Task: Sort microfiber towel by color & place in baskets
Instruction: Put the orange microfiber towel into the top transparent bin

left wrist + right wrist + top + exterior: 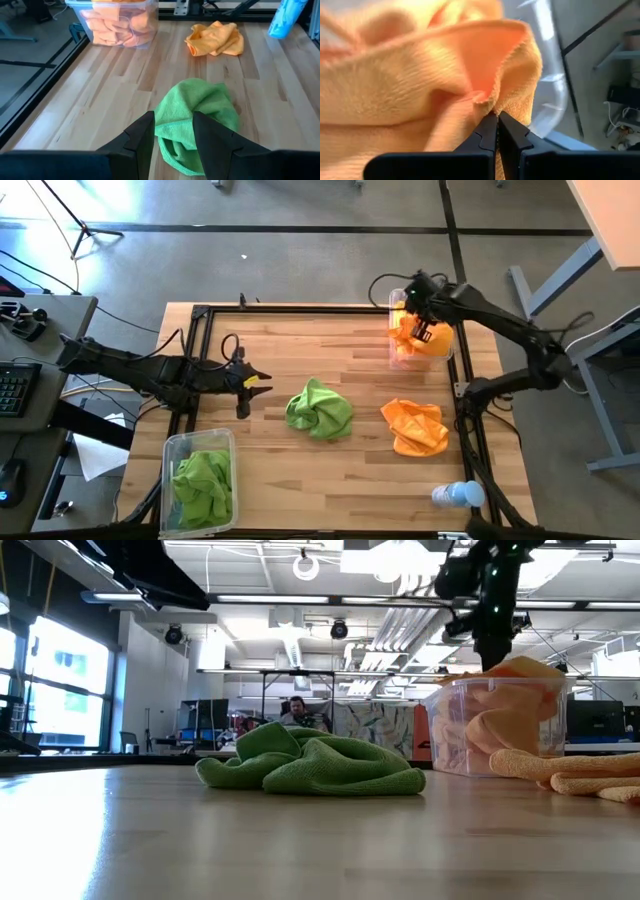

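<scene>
A loose lime green towel lies crumpled mid-table. A loose orange towel lies to its right. The far-right basket holds orange towels; the near-left basket holds green ones. My left gripper hovers open just left of the green towel, touching nothing. My right gripper is over the far-right basket, shut on an orange towel. My right gripper pinches a bunched fold of the orange towel between its two fingertips, coming from above and pointing down. The towel rises above the basket's rim and its lower part rests on the orange pile inside.
A small clear bottle with a blue cap lies near the table's near right corner. A black metal frame runs along the table's edges. Bare wood lies between the green towel and the near-left basket.
</scene>
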